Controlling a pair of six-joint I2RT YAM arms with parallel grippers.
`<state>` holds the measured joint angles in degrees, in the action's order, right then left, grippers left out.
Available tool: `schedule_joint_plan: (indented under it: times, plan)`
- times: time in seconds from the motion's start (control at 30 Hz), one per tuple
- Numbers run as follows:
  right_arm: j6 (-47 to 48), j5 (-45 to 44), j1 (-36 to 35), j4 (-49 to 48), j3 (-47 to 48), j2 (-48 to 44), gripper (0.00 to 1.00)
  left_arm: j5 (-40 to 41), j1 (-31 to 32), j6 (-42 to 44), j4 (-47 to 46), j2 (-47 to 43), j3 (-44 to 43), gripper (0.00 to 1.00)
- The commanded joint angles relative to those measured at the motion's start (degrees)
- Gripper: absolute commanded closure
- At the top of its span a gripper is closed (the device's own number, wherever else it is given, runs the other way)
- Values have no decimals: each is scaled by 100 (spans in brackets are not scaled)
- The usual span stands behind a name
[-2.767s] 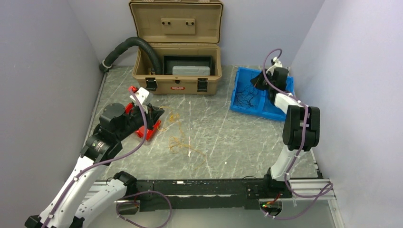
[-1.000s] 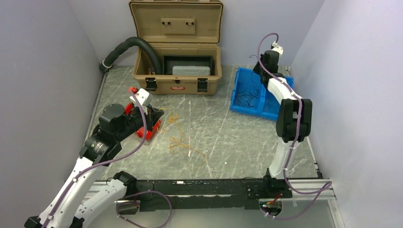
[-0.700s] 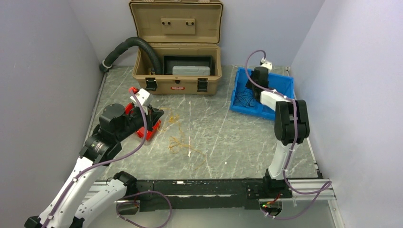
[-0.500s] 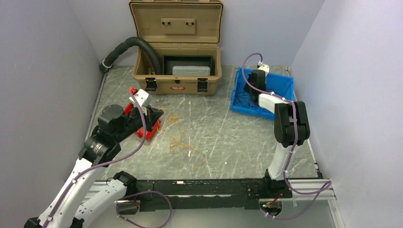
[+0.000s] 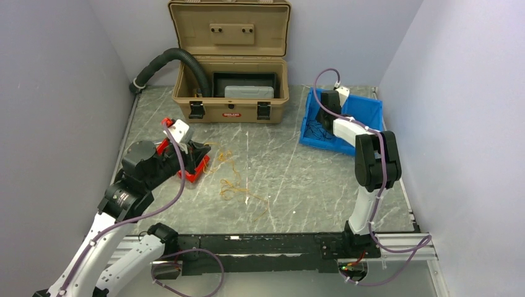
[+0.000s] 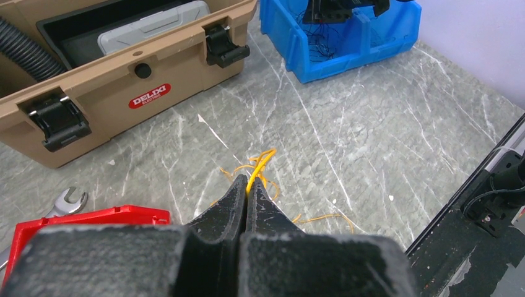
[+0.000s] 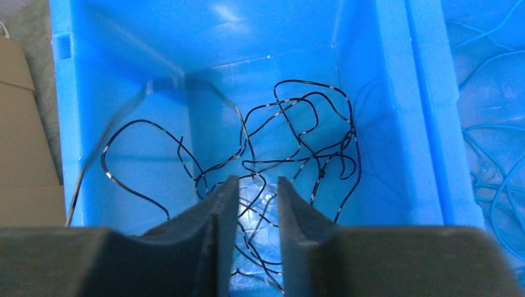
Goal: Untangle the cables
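Thin yellow-orange cables (image 5: 238,185) lie in a loose tangle on the marble table. My left gripper (image 5: 201,154) is shut on one yellow strand (image 6: 263,164), which runs from its tips (image 6: 246,185) down to the tangle. Black cables (image 7: 297,142) lie curled in the left compartment of the blue bin (image 7: 68,124). My right gripper (image 7: 258,182) hangs open just over them, some strands showing in the gap between its fingers. Blue cables (image 7: 495,173) lie in the bin's right compartment. From above, the right gripper (image 5: 322,117) is at the bin's (image 5: 365,111) left side.
An open tan case (image 5: 229,108) stands at the back with a black ribbed hose (image 5: 167,59) running into it. A red tray (image 6: 80,219) and a wrench (image 6: 68,201) lie by my left gripper. A black rail (image 5: 260,250) spans the near edge.
My right gripper turned above the bin's left compartment, dipped in and opened its jaws. My left arm drew back slightly, still holding the yellow strand.
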<state>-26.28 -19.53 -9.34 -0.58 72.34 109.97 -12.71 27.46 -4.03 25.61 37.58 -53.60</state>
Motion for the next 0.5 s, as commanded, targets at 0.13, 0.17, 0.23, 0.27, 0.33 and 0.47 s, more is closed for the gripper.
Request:
schedule_joint_plan:
  times: [0.13,0.17,0.23,0.27,0.33,0.47]
  plan:
    - [7,-272,21,552,513,-571,54,-60,13,36,63,-40,-78,100]
    - [36,-271,20,590,532,-673,51,-75,13,34,71,-14,-92,100]
    - [102,-182,25,606,494,-912,45,-116,8,25,77,26,-118,100]
    - [139,-109,28,615,455,-1022,42,-149,8,18,84,41,-122,100]
    - [223,151,25,611,360,-1247,36,-189,13,8,86,74,-144,100]
    - [334,651,32,729,170,-1590,23,-314,13,-17,81,131,-163,100]
